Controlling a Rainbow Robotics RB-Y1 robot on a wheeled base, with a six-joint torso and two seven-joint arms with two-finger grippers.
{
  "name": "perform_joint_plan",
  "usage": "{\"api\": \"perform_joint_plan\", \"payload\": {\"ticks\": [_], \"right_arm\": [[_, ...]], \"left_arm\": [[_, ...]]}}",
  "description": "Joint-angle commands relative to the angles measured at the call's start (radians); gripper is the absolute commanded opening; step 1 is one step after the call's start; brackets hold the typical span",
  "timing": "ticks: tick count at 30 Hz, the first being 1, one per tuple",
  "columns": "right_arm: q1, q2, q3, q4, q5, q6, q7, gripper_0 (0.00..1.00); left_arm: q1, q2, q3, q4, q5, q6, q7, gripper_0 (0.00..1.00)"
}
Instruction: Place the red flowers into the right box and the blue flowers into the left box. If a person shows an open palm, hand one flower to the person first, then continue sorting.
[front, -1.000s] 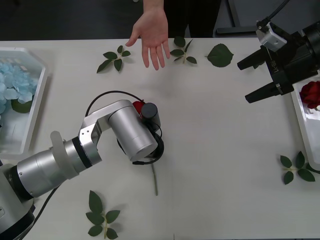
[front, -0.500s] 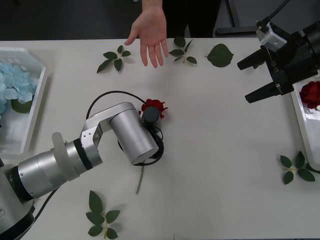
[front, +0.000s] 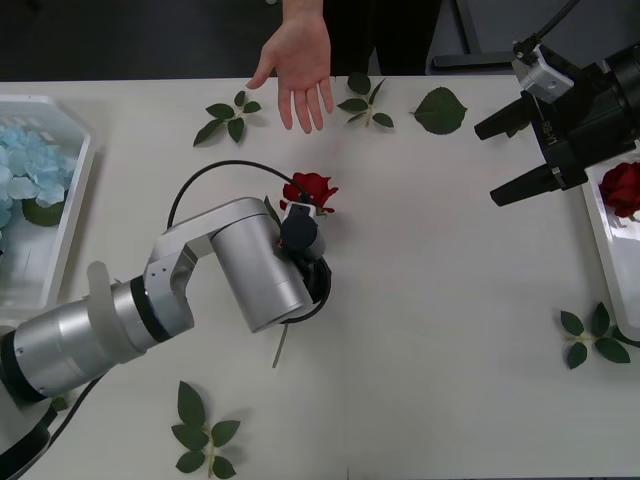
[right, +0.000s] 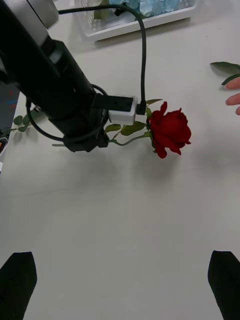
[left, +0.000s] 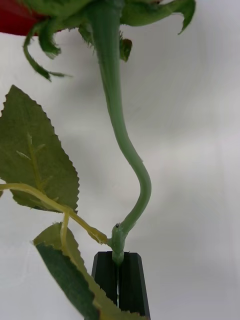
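My left gripper (left: 118, 285) is shut on the green stem of a red flower (front: 312, 190) and holds it just above the table's middle, bloom toward the far side. Beyond it a person's open palm (front: 297, 75) reaches over the far edge. The rose (right: 170, 131) and the left gripper (right: 107, 140) also appear in the right wrist view. My right gripper (front: 497, 158) hangs open and empty at the right, beside the right box (front: 600, 235), which holds another red flower (front: 622, 187). Blue flowers (front: 30, 165) lie in the left box (front: 72, 200).
Loose green leaf sprigs lie near the far edge (front: 230, 115) (front: 365, 100), with a single leaf (front: 440, 110) beside them. More sprigs sit at the front left (front: 205, 430) and by the right box (front: 590, 335). The left arm's black cable (front: 215, 175) loops over the wrist.
My left gripper has raised the rose and carried its bloom toward the open palm, and the stem's free end swung leftward. The right arm has stayed still.
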Motion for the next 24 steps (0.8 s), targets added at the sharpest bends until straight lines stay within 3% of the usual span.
{"api": "perform_joint_plan", "payload": {"ticks": [1, 5, 9, 19, 20, 24], "right_arm": [[0.001, -0.026, -0.024, -0.006, -0.013, -0.008, -0.016, 1.0], [0.001, -0.026, -0.024, -0.006, -0.013, -0.008, -0.016, 1.0], [0.001, -0.026, -0.024, -0.006, -0.013, -0.008, -0.016, 1.0], [0.001, -0.026, -0.024, -0.006, -0.013, -0.008, -0.016, 1.0], [0.062, 0.001, 0.009, 0.01, -0.002, -0.006, -0.016, 1.0], [0.077, 0.002, -0.017, 0.01, -0.007, -0.02, -0.016, 1.0]], "left_arm": [[0.09, 0.13, 0.089, -0.25, -0.019, -0.087, 0.011, 0.0], [0.179, 0.176, 0.139, -0.391, -0.066, -0.191, 0.011, 0.0], [0.25, 0.151, 0.19, -0.498, -0.148, -0.252, 0.028, 0.0], [0.215, -0.057, 0.236, -0.504, -0.398, -0.34, 0.278, 0.0], [0.206, -0.073, 0.236, -0.495, -0.422, -0.354, 0.306, 0.0], [0.179, -0.133, 0.234, -0.489, -0.47, -0.364, 0.391, 0.0]]}}
